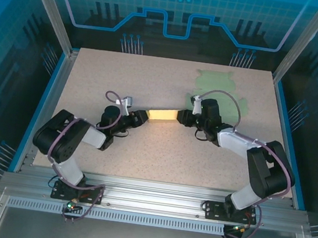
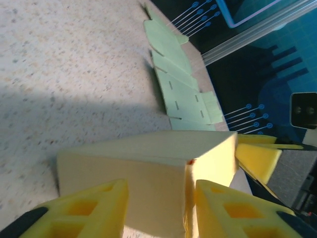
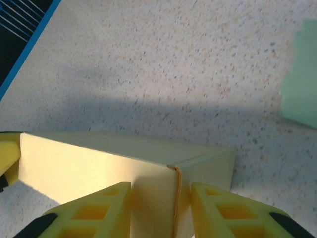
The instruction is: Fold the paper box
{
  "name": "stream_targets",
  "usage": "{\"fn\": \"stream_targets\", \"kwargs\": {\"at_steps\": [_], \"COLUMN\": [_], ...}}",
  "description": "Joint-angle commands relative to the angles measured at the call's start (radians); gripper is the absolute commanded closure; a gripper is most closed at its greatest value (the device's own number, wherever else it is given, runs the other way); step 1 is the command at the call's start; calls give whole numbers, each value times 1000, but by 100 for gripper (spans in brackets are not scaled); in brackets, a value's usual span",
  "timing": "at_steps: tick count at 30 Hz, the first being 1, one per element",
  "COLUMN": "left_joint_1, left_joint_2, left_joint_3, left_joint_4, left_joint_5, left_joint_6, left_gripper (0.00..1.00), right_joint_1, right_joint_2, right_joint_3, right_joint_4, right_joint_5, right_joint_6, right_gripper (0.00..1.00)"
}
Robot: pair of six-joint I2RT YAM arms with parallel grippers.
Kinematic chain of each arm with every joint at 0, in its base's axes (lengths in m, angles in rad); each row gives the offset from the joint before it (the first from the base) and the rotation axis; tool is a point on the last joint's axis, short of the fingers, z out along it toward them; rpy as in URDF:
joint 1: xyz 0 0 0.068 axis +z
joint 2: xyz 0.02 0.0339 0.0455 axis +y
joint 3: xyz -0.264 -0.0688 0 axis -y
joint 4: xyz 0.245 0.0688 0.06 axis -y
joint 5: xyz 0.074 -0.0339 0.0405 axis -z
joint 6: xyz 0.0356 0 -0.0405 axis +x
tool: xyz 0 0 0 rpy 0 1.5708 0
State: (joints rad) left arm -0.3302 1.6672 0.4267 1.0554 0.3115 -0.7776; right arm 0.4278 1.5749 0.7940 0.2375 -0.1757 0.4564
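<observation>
The pale yellow paper box [image 1: 162, 115] lies folded into a long closed block in the middle of the table, between the two arms. My left gripper [image 1: 142, 118] is at its left end. In the left wrist view the box [image 2: 148, 168] sits just past that gripper [image 2: 159, 191], whose open jaws straddle a vertical corner edge without enclosing the box. My right gripper [image 1: 181, 117] is at the right end. In the right wrist view its open jaws [image 3: 161, 191] frame the box's [image 3: 99, 163] corner seam the same way.
A flat, unfolded green paper cutout [image 1: 222, 83] lies on the table behind the right gripper, near the back right; it shows as a green sheet [image 2: 183, 84] beyond the box and at the edge [image 3: 302, 84]. Blue enclosure walls ring the table [image 1: 143, 152].
</observation>
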Motion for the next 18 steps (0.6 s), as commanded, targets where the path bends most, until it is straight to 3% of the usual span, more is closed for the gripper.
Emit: {"fn": "stream_targets", "kwargs": {"at_steps": [1,6,11,15,18], "left_joint_1": [10,8,0,-62,-109], "left_joint_2": [-103,-247,-335,-315,-240], "left_joint_3": [-21,-13,58,183,290], "left_joint_4": [-216,-432,-671,-862,-990], "left_joint_5": [-26,-54,-58,-94,-139], "left_joint_6": [71,136,185,339,474], "left_gripper": [55,41,35,33,24], "right_joint_1": [12,27,41,39,37], "right_joint_2": [17,-7,-78,-68,4], "right_joint_3": [-56,-75,-40,50,156], "right_joint_4": [-182,-188,-285,-398,-465], "right_joint_5": [79,88,87,88,104], "right_joint_6": [8,24,49,87,98], "right_gripper": [63,60,50,40,35]}}
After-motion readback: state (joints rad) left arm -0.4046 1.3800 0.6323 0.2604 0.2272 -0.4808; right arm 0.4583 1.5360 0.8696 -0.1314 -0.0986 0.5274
